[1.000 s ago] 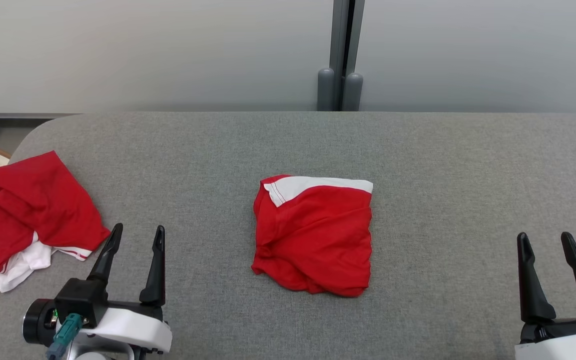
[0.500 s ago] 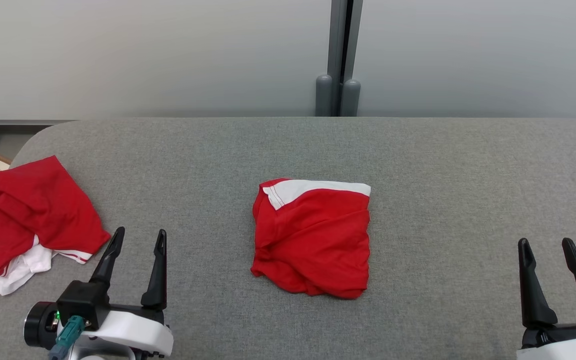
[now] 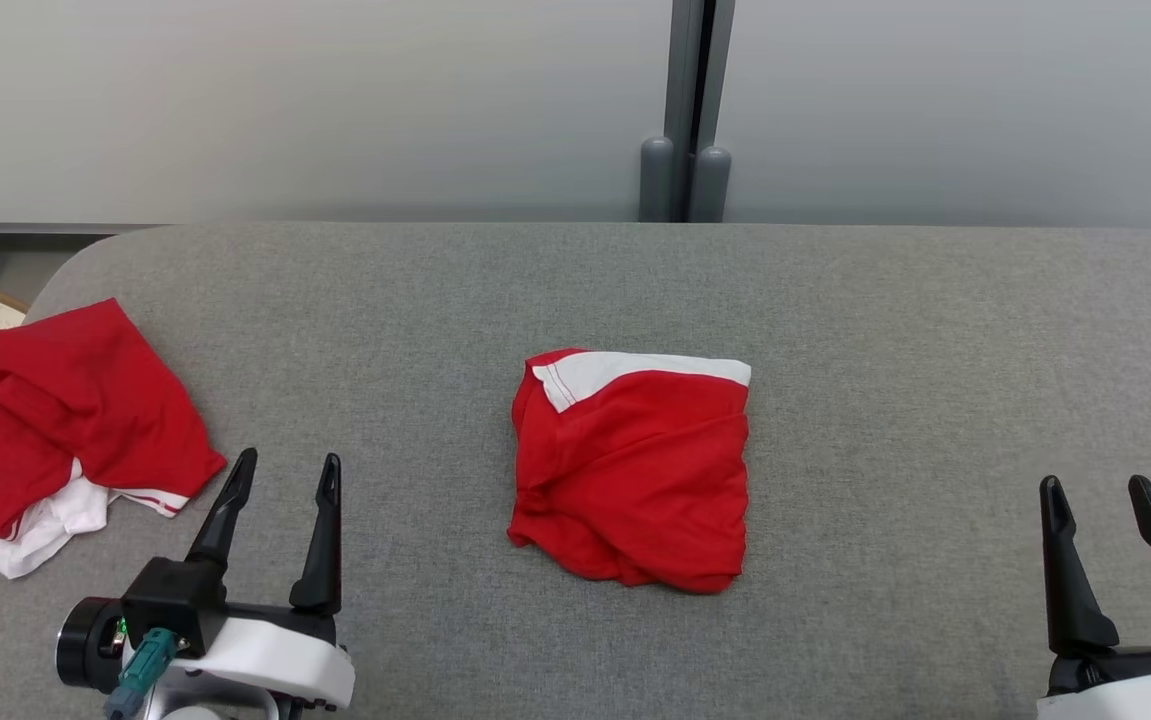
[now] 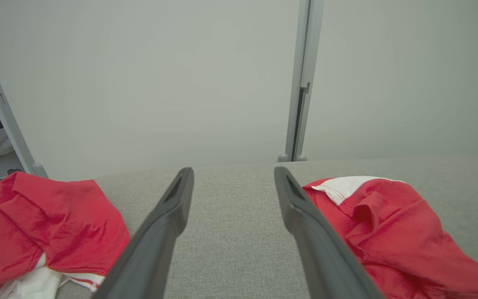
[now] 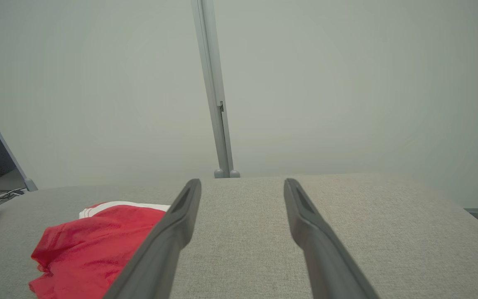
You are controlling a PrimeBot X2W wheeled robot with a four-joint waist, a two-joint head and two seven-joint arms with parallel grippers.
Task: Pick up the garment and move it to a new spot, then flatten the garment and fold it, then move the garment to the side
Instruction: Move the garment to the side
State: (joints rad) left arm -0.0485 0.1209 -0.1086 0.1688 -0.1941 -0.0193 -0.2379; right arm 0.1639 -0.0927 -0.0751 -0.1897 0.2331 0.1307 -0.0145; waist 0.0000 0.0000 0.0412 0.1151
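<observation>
The folded red garment (image 3: 630, 470), white band at its far edge, lies in the middle of the table (image 3: 885, 330), touched by nothing. Left of it the left hand (image 3: 290, 458) hovers, its 2 fingers spread and empty. Well right of it the right hand (image 3: 1095, 482) is likewise spread. Farther left of the garment lies a crumpled cloth (image 3: 65, 420).

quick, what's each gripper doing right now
left gripper: open, holding nothing, above the grey table.
right gripper: open, holding nothing.
</observation>
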